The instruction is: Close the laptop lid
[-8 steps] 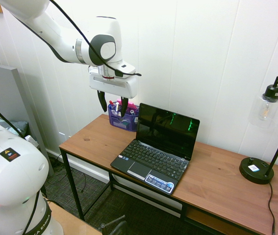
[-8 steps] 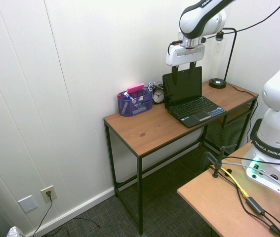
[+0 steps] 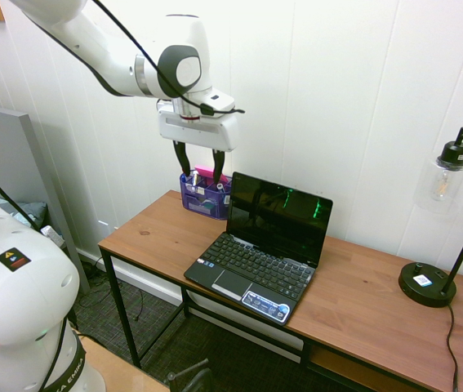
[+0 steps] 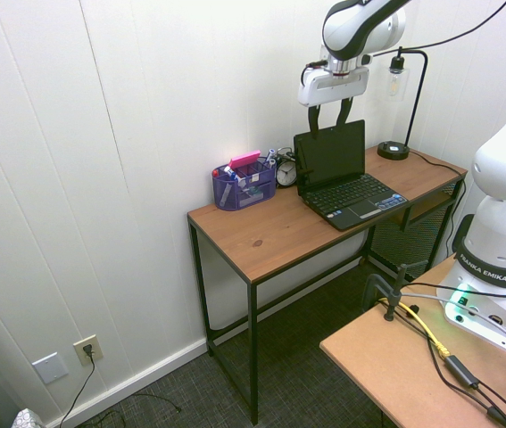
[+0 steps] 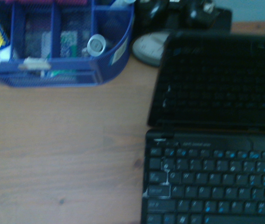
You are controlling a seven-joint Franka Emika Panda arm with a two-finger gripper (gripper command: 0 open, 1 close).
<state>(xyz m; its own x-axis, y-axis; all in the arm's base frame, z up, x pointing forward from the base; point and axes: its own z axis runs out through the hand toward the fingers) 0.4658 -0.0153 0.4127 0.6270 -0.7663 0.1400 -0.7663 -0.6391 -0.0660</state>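
Laptop lid point(image 3: 278, 214) stands open, one hand point(image 3: 199, 178) above.

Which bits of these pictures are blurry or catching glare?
Wrist view: soft all over, the keyboard letters smeared, the purple basket dim and bluish. First exterior view: green glints on the dark laptop screen. Second exterior view: a green glow at the arm's base.
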